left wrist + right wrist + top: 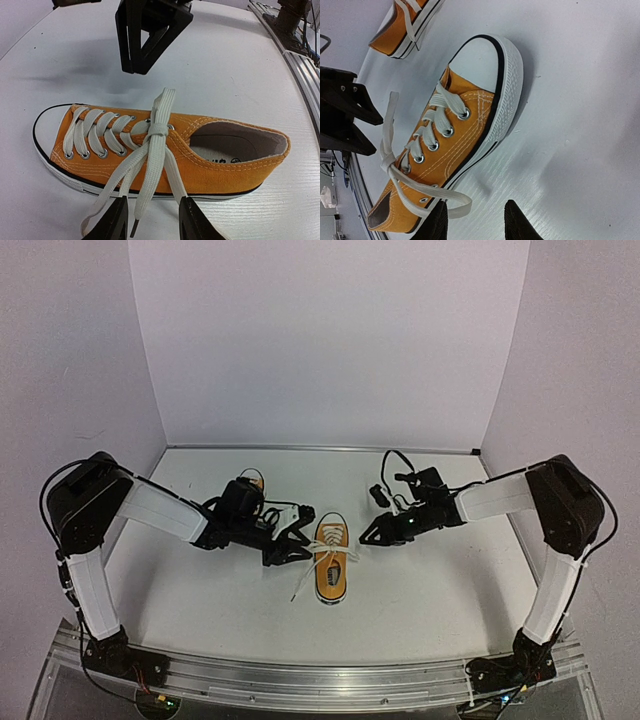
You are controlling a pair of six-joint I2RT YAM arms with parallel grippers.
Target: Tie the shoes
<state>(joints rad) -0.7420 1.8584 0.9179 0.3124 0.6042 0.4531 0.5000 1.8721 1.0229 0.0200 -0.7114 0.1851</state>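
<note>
From above, you have the shoe (332, 568) lying mid-table (430, 610), toe toward 12 o'clock. The left gripper (300, 538) is at its 10 o'clock and the right gripper (370, 532) at its 2 o'clock, both close to the laces (330, 552). The second shoe (253, 479) sits further off at 11 o'clock, behind your left arm. In the left wrist view your fingers (116, 224) stand apart at 6 o'clock, and one loose lace end (142, 200) drops into the gap between them, unclamped. The laces are crossed in a single knot (157, 131). In the right wrist view those jaws are also apart and hold nothing, with a lace loop (451, 200) just beside the finger (439, 222) at 7 o'clock.
</note>
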